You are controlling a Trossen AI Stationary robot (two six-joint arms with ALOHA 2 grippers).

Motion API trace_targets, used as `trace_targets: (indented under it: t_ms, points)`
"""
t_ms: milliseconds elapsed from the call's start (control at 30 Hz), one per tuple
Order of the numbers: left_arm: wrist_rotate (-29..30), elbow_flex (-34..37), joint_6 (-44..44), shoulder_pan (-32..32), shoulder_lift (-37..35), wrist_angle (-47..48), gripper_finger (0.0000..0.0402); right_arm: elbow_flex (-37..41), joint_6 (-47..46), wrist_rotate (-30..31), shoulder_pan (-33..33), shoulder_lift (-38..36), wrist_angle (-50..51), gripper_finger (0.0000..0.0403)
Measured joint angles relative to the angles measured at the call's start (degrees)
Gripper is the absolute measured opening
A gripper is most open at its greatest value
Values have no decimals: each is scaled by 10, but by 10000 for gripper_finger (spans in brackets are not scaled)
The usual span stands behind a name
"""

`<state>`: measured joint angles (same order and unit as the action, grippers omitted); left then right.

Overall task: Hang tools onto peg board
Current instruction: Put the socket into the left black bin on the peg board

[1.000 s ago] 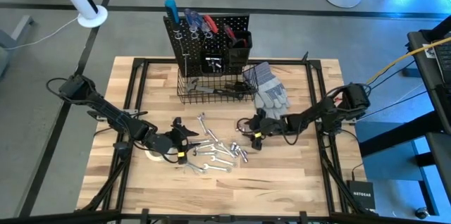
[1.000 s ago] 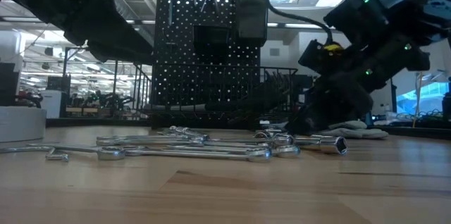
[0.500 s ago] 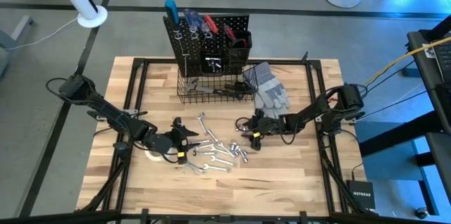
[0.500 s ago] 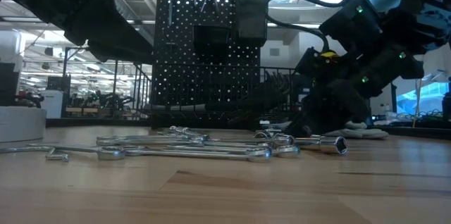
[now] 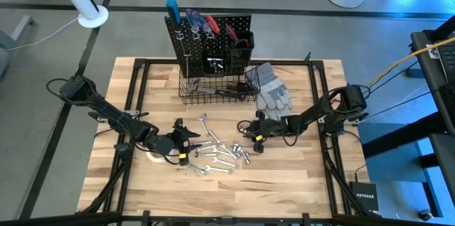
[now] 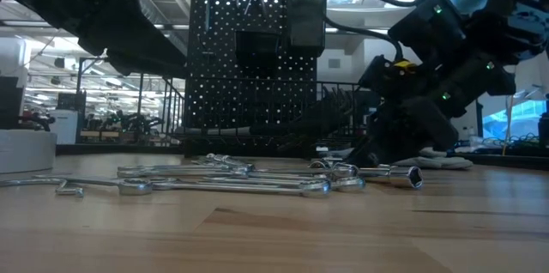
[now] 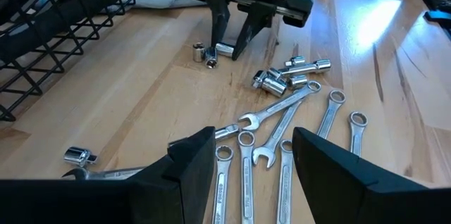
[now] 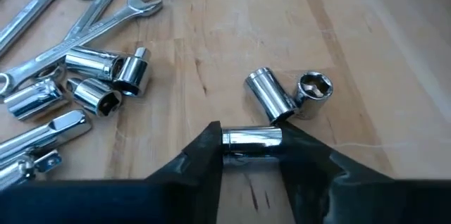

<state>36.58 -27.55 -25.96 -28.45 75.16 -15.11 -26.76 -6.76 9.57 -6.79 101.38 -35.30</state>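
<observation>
Socket (image 8: 252,138) lies crosswise between jaws.

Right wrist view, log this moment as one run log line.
right pincer: down on table, closing around silver socket | left pincer: open above wrenches | peg board: not yet approached

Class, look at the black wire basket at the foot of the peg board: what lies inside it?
Inside the wire basket lie silver tools, one at its left end, and dark-handled ones toward the right. Its wires and the box bins above hide the rest, so no count is possible.
</observation>
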Motion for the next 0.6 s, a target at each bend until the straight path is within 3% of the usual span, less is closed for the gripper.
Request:
trace_targets:
  t_ms: [467,600]
  points:
    - [-1,0,-9,0,0,13,182,3,12,44,-5,-122,59,119]
    - [-1,0,-12,0,0,12,182,-5,12,83,-27,-161,55,123]
